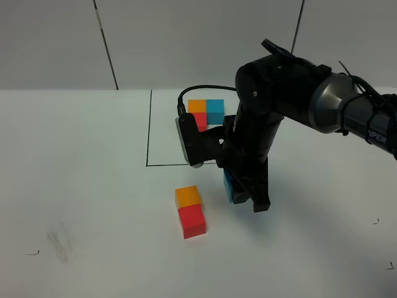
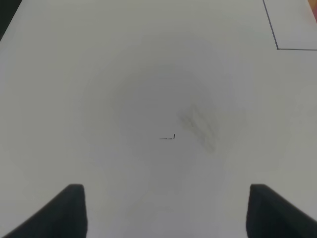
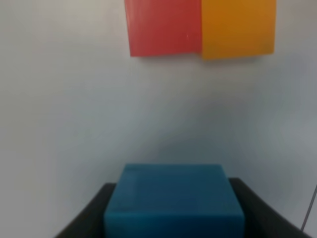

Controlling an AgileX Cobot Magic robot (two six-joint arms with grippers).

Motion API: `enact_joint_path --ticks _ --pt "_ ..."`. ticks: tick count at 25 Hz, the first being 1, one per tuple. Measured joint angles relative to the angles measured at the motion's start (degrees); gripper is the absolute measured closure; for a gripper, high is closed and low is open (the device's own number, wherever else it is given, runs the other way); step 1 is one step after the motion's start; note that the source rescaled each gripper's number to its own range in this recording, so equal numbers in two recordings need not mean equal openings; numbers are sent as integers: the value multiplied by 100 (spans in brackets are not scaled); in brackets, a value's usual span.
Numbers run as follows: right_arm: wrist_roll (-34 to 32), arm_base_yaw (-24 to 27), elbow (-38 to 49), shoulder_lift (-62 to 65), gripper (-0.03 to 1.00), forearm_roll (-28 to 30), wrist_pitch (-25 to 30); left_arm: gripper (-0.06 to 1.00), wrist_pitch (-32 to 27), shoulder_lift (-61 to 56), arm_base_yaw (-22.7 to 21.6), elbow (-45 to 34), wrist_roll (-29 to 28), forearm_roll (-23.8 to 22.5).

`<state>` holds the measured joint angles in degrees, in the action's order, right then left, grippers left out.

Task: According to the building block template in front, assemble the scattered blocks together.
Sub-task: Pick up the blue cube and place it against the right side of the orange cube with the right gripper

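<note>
Three loose cubes, plain, matte and sharp-edged, are what I have on screen; the orange cube (image 1: pixel 188 197) and the red cube (image 1: pixel 192 221) lie face to face on the white table (image 1: pixel 80 186), the orange one on the far side; the blue cube (image 1: pixel 228 185) is off to their right with a gap between, about level with the orange one, and the right gripper (image 1: pixel 239 194) is clamped on it; from the right wrist I see its two black fingers (image 3: pixel 91 215) pressed to opposite sides of the smooth blue block, with the red and orange pair ahead of it; I cannot tell whether the blue cube rests on the table or hangs just above it; the template (image 1: pixel 206 112) sits farther back, partly behind the arm, an L of orange, blue and red inside a thin black line (image 1: pixel 149 127); the left gripper (image 2: pixel 168 213) stands spread with nothing between its dark tips, over bare table with a faint grey smudge (image 2: pixel 198 124); white letters on the right arm (image 1: pixel 347 112) read PIPER
</note>
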<state>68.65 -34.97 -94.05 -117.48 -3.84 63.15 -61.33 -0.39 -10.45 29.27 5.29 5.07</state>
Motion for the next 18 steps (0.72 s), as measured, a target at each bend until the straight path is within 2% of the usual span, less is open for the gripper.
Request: enact_joint_path --ticks 5,13,18 --pt "121 -14 -287 -220 96 315 -19 34 0 0 0 0 0 0" --pt "419 -14 -1536 -834 96 -78 534 34 0 0 0 0 -5 0" --pt "495 -14 -1770 -1125 96 -167 617 34 0 0 0 0 -5 0"
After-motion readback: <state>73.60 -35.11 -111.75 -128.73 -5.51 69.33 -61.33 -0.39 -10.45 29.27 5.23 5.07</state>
